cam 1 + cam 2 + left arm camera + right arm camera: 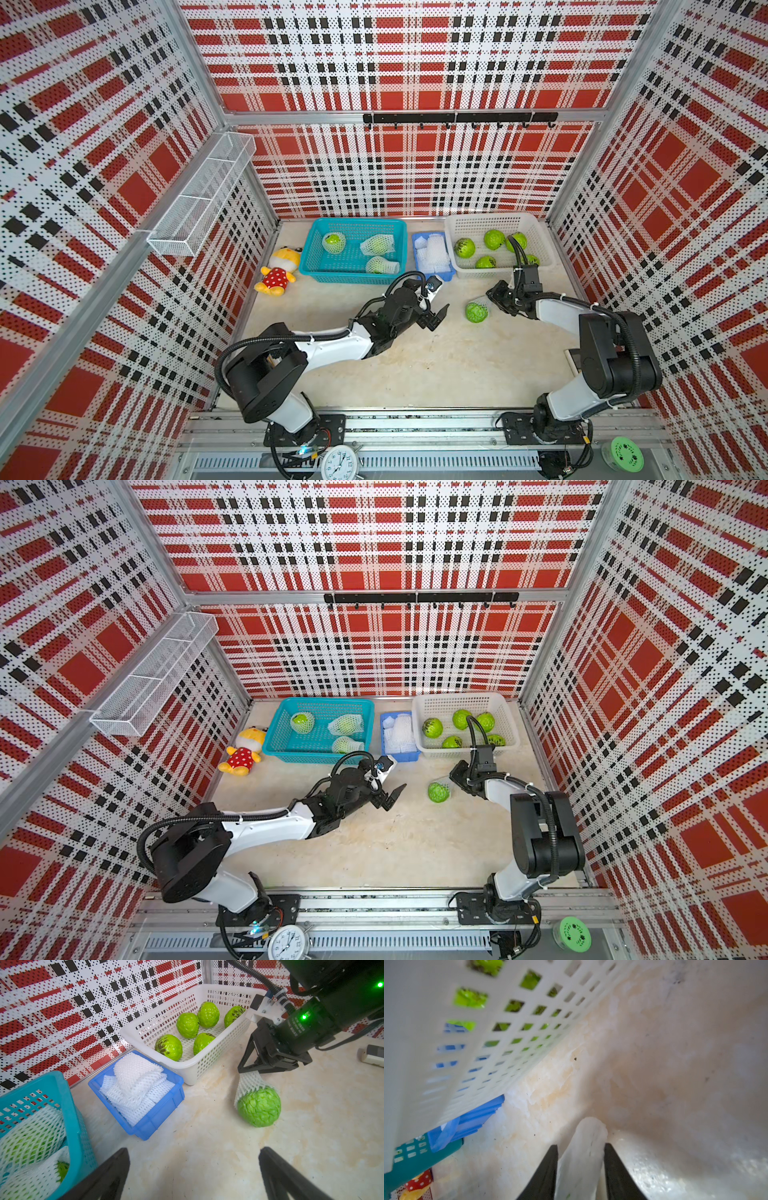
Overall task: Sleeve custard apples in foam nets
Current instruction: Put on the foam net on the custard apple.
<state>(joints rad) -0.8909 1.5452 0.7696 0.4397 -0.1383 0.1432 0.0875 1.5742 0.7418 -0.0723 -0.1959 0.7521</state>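
A bare-bottomed custard apple (476,312) (438,792) (259,1107) lies on the table with a white foam net (247,1084) (583,1157) drawn over its upper part. My right gripper (492,297) (455,775) (249,1071) (580,1145) pinches the net's free end, close to the white basket (498,218) (207,1068) that holds several unsleeved custard apples (464,247) (188,1024). To the left of the fruit my left gripper (440,303) (395,781) (193,1149) hangs open and empty over bare table. Spare foam nets (434,251) (135,1080) fill a blue tray.
A teal basket (309,253) (68,1093) at the back holds three netted fruits. A plush toy (278,272) lies left of it. A clock (340,463) and a green disc (623,455) sit on the front rail. A wire shelf (199,199) hangs on the left wall.
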